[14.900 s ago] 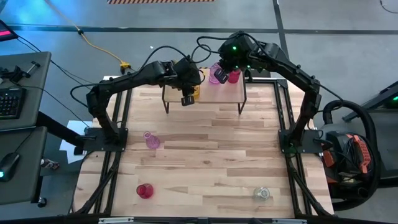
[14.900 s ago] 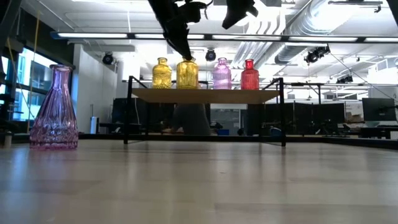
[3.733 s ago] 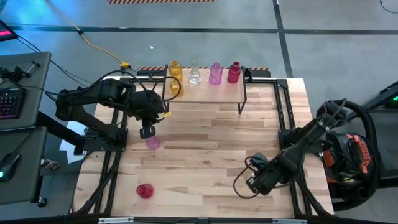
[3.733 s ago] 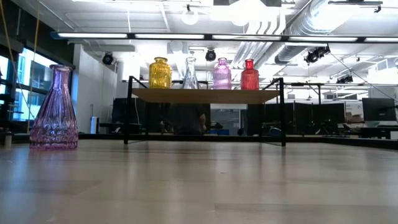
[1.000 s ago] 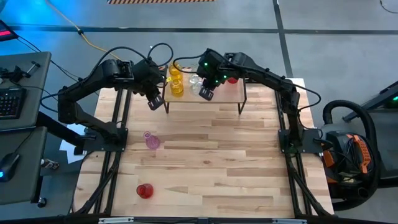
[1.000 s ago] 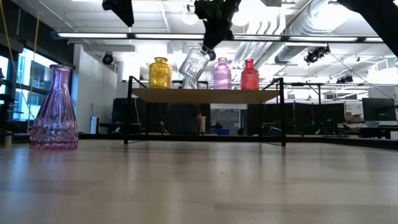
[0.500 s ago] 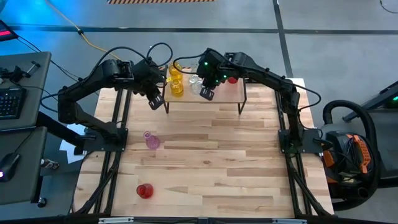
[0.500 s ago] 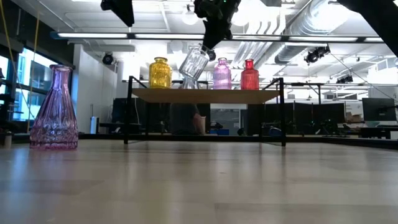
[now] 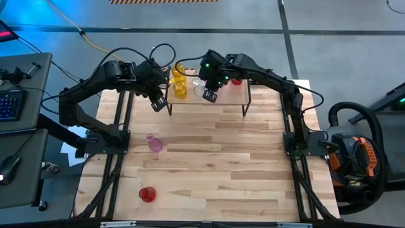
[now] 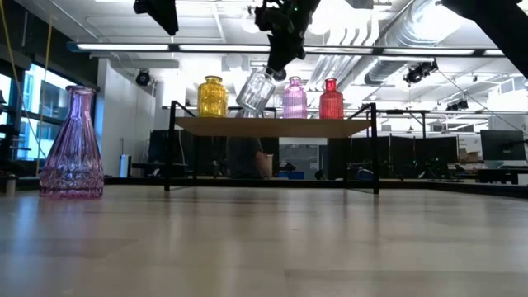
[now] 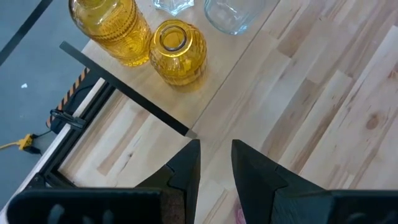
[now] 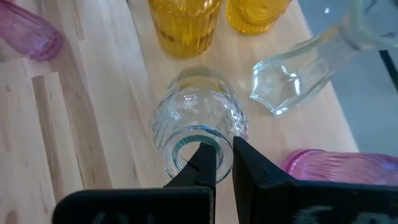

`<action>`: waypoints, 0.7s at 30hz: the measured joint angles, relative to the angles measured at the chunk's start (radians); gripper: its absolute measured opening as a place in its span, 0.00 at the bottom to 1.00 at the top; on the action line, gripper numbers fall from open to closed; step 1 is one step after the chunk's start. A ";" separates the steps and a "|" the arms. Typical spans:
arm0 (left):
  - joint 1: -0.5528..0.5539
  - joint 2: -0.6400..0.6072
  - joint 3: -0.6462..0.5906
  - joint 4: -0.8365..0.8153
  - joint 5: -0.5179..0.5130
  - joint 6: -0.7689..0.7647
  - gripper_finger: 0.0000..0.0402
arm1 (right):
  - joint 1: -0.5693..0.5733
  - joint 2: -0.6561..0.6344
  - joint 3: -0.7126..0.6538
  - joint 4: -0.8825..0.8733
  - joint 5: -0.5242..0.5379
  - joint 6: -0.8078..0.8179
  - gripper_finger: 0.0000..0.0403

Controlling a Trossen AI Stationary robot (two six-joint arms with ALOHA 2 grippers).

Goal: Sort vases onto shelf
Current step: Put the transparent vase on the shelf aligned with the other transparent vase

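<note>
A: What is the right gripper (image 12: 224,163) doing?

B: It is pinching the rim of a clear vase (image 10: 255,91), one finger inside the mouth and one outside, and is holding it tilted above the shelf (image 10: 272,126). In the low view the vase's base is hanging clear of the board, between the yellow vase (image 10: 213,97) and the pink vase (image 10: 294,98).

A: So which step is that?

B: I judge it to be the placing of a clear vase on the shelf. A second clear vase (image 12: 295,74) is already standing there, just beside the held one, with two yellow ones (image 11: 177,53) near the shelf's end and a red vase (image 10: 331,99) past the pink.

A: And the left gripper (image 11: 214,163)?

B: It is hanging off the shelf's corner, fingers slightly parted and gripping nothing.

A: What is the next move asking for?

B: Bringing the vase upright, lowering it onto the bare board beside its clear twin, then letting go without knocking the neighbours. After that, a pink vase (image 9: 154,142) and a red vase (image 9: 147,193) are waiting on the table (image 9: 240,171).
</note>
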State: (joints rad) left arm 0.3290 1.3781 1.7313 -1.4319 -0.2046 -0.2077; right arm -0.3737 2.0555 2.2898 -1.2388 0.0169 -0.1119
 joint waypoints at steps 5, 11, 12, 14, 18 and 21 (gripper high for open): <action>0.000 0.000 0.000 0.000 0.000 0.000 0.20 | -0.004 0.010 0.000 -0.008 -0.002 -0.002 0.00; 0.000 0.000 0.000 0.000 0.000 0.000 0.20 | -0.015 0.009 0.000 -0.029 -0.001 -0.002 0.00; 0.000 0.000 0.000 0.000 0.000 0.000 0.20 | -0.016 0.009 0.000 -0.025 0.000 -0.002 0.00; 0.000 0.000 0.000 0.001 0.000 0.001 0.20 | -0.019 0.009 0.000 -0.018 0.000 -0.002 0.00; 0.000 0.000 0.000 0.001 0.000 0.001 0.20 | -0.021 0.015 0.001 -0.021 -0.002 -0.002 0.01; 0.000 0.000 0.000 0.001 0.000 0.001 0.20 | -0.026 0.025 0.002 -0.025 -0.003 -0.002 0.03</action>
State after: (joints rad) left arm 0.3290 1.3781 1.7313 -1.4307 -0.2047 -0.2066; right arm -0.3992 2.0804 2.2913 -1.2636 0.0136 -0.1143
